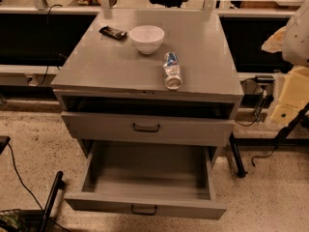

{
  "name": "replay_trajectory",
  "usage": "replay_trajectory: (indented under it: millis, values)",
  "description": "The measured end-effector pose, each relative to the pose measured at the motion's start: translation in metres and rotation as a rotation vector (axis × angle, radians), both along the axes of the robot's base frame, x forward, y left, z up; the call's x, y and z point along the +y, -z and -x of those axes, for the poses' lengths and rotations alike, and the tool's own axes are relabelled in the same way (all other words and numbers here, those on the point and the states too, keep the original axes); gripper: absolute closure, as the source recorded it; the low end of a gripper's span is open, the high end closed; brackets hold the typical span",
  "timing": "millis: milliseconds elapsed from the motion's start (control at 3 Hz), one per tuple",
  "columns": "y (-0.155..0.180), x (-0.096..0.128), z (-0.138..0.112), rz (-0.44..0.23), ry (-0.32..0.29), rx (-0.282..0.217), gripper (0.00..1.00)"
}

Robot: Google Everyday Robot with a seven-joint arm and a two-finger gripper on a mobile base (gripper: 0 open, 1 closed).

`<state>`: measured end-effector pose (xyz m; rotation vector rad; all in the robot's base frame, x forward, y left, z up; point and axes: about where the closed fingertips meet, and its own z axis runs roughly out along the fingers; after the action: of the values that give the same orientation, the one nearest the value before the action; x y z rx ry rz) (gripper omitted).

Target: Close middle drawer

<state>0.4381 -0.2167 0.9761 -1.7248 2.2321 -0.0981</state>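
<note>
Zero progress: middle drawer (145,175) wide open

Nearest, it juts far out below the slightly ajar top drawer (193,128); the whole push is left. The gripper is in view at the right edge, but its jaws cannot be judged.

Matt metal middle drawer (145,180) (smooth)

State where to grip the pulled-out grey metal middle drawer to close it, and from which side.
Probably the small dark bar handle, centred on the low front panel of the grey metal middle drawer. Come from the front, jaws above and below, because the bar lies horizontal and faces outward. The end effector is in view at the right edge.
</note>
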Motion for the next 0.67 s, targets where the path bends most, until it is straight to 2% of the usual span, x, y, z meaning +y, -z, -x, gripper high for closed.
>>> replay_trajectory:
  millis: [333, 667]
  values:
    - [0.0, 0.0, 0.0, 0.0, 0.0, 0.0, 0.0]
    - [0.013, 0.011, -0.01, 0.003, -0.072, 0.038, 0.0]
